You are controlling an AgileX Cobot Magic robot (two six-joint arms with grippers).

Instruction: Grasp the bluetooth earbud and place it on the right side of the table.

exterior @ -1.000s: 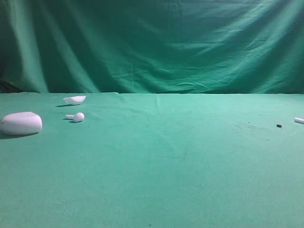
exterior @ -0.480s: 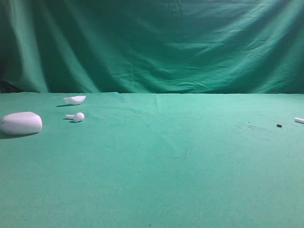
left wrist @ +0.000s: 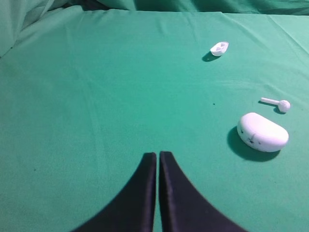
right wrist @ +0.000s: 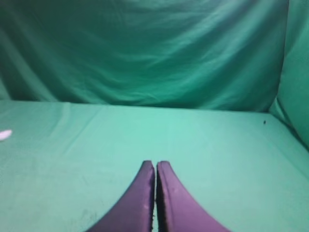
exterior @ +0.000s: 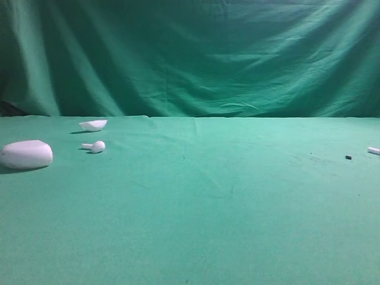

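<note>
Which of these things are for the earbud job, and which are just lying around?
For the job:
- tiny white plastic earbud, only its stem showing at the far right edge
- big white oval pebble-like case
- table covered in green cloth

Just lying about:
- white earbud with a round ball head
- small white bowl-shaped piece
- tiny dark speck
</note>
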